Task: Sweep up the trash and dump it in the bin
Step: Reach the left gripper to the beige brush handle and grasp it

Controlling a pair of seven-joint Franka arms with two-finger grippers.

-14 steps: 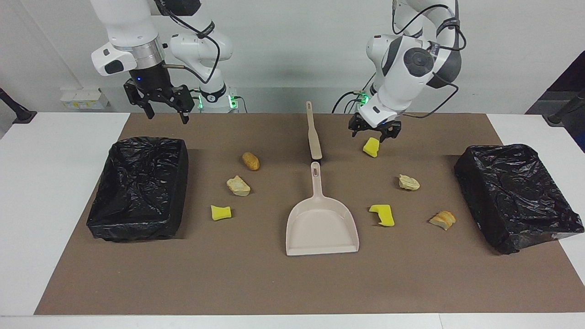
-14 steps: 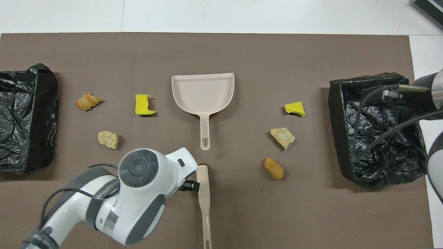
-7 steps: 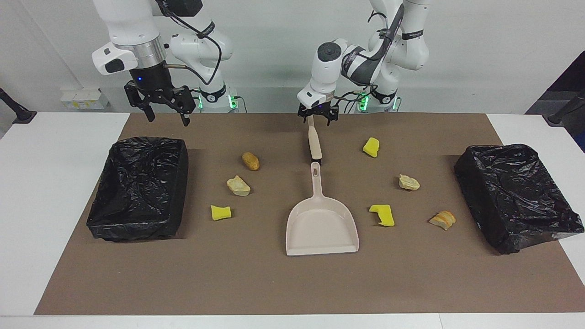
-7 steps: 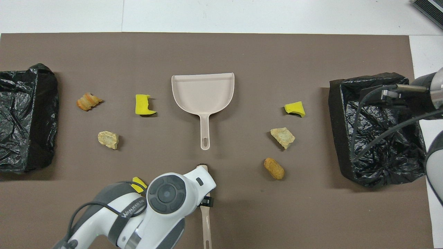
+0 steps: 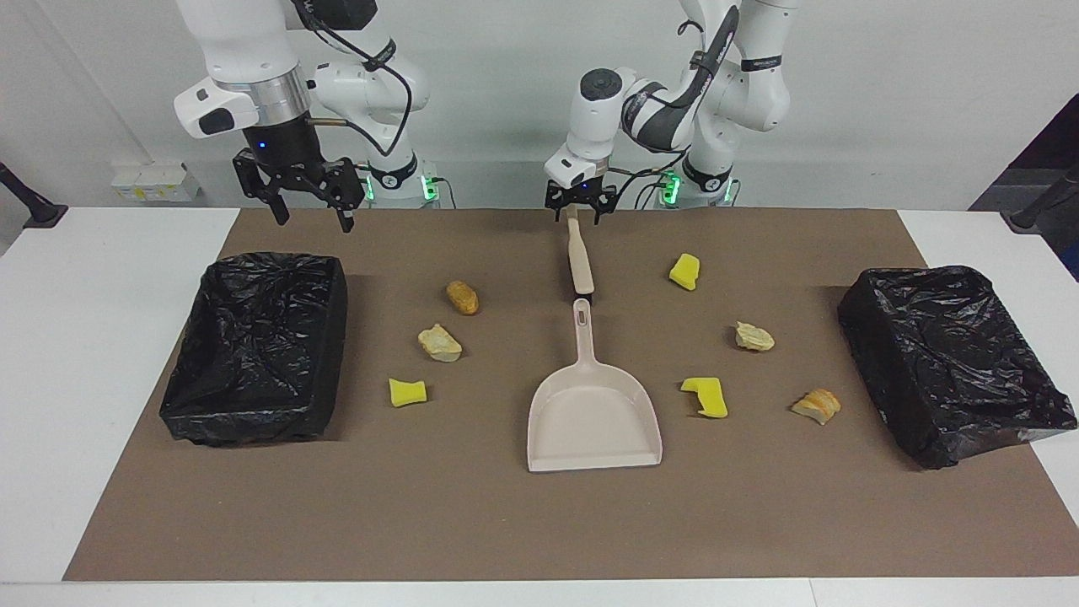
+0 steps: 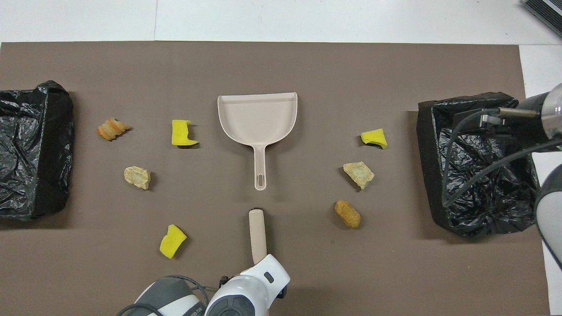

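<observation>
Trash [image 5: 684, 271] scattered on mat, left fingers [image 5: 577, 211] over brush handle [image 5: 578, 253]

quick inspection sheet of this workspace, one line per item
surface: brown mat on white table.
job's things: seven scraps of trash loose on mat; dustpan flat, empty; brush nearer the robots; two black-lined bins.
clutter: nothing seen.
grippers: left gripper at brush handle's end; right gripper open, waits above its bin's edge.
cables: black leads along both arms.
surroundings: white wall, wall socket box.
</observation>
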